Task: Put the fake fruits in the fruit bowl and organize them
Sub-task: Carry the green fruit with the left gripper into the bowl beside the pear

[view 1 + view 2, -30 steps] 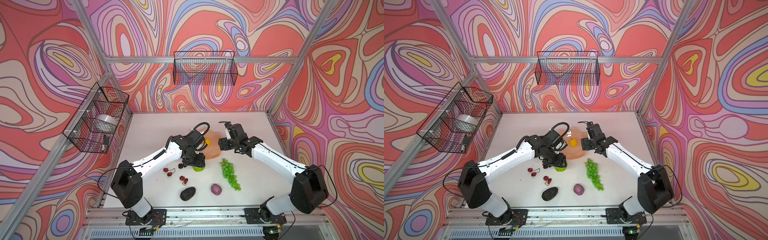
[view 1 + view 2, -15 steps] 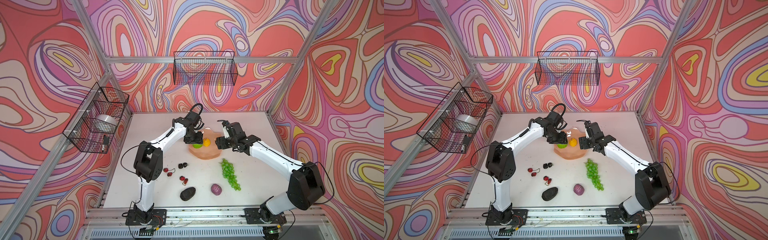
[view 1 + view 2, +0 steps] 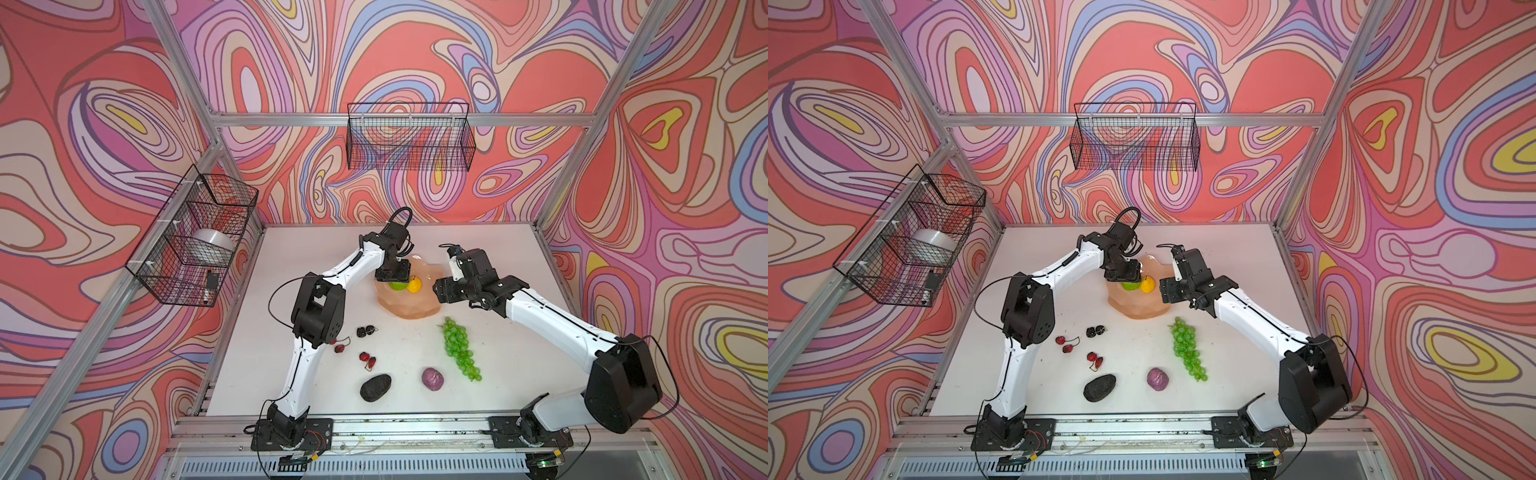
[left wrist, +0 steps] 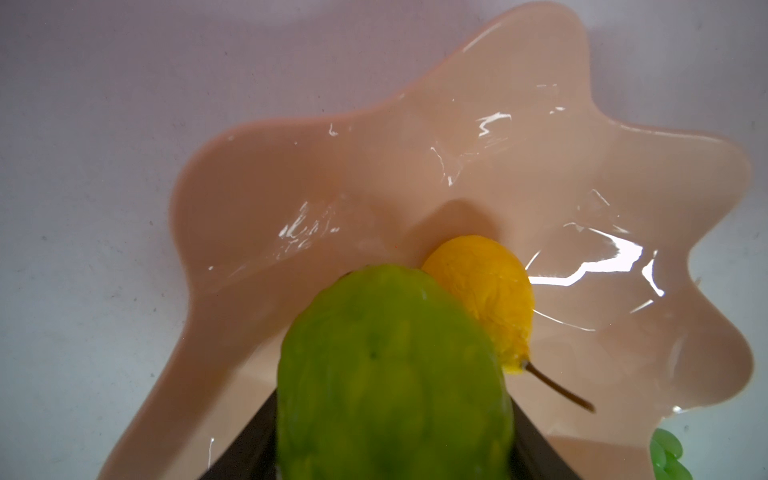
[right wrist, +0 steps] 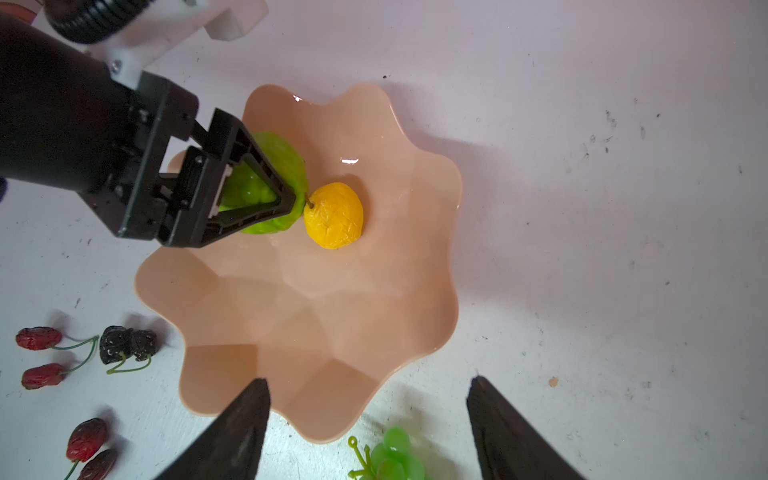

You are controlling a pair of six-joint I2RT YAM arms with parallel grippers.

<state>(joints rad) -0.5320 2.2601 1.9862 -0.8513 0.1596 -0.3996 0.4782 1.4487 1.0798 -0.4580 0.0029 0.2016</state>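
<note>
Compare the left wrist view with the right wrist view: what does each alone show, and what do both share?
Only the left wrist view: the full thin brown stem of the wrinkled yellow plastic fruit. Only the right wrist view: the red cherry pairs, the black cherry pair, the left tool seen from outside, shut on the bumpy green plastic ball, and the open right tool. Both: the wavy-rimmed peach-pink bowl holding the yellow fruit, the green ball, part of the green grape bunch.

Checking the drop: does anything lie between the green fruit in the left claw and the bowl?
Nothing visible. The green fruit in the left claw is over the bowl; the yellow fruit lies beside it, not beneath.
</note>
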